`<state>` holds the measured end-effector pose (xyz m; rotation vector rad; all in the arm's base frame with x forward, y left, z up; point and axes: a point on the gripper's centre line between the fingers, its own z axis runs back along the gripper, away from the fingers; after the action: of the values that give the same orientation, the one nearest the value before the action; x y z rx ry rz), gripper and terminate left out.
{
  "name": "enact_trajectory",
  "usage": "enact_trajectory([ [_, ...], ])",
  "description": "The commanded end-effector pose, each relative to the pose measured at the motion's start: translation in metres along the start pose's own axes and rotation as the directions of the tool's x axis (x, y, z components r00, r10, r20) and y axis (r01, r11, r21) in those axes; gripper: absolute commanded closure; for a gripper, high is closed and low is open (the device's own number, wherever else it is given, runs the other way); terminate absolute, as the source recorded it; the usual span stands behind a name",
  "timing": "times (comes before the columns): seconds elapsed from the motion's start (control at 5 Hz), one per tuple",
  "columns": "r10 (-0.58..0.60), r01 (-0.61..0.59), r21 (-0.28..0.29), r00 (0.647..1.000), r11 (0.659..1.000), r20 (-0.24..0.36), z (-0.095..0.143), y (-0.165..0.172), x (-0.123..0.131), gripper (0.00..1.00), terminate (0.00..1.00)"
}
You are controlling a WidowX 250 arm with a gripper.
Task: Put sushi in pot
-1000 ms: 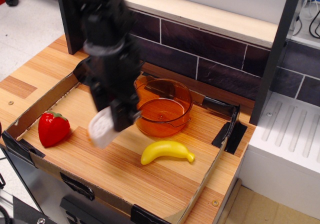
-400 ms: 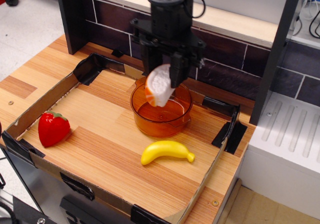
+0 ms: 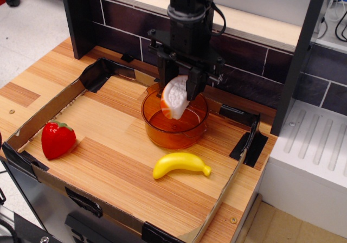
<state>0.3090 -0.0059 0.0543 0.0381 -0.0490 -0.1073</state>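
The sushi [image 3: 174,97] is a white bumpy piece with an orange edge. It hangs tilted, held by my black gripper [image 3: 180,85], in the pot's opening. Its lower end reaches down inside the pot, below the rim. The pot is a round translucent amber-orange pot standing on the wooden board near the back wall. My gripper is shut on the sushi's upper end, with the arm coming down from above.
A red strawberry [image 3: 57,139] lies at the left of the board and a yellow banana [image 3: 180,164] lies in front of the pot. A low cardboard rim [image 3: 40,121] with black tape corners surrounds the board. A dark tiled wall [image 3: 244,64] stands behind.
My gripper carried the sushi from the left of the board, up and right to over the pot, and has since lowered it slightly toward the pot.
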Motion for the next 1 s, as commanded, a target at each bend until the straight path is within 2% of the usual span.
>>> enact_trajectory([
  [0.0,-0.012,0.012,0.043,1.000,0.999,0.015,-0.008,0.012,0.007,1.00,0.00],
  [0.2,-0.018,0.017,0.052,1.000,0.998,0.007,-0.011,0.011,0.004,0.00,0.00],
  [0.4,-0.015,0.016,0.033,0.999,0.999,-0.031,-0.007,0.012,0.005,0.00,0.00],
  [0.6,-0.025,0.026,0.022,0.999,0.999,-0.042,0.005,0.011,0.003,0.00,0.00],
  [0.8,-0.010,0.010,-0.013,1.000,1.000,0.000,0.029,0.013,0.001,0.00,0.00],
])
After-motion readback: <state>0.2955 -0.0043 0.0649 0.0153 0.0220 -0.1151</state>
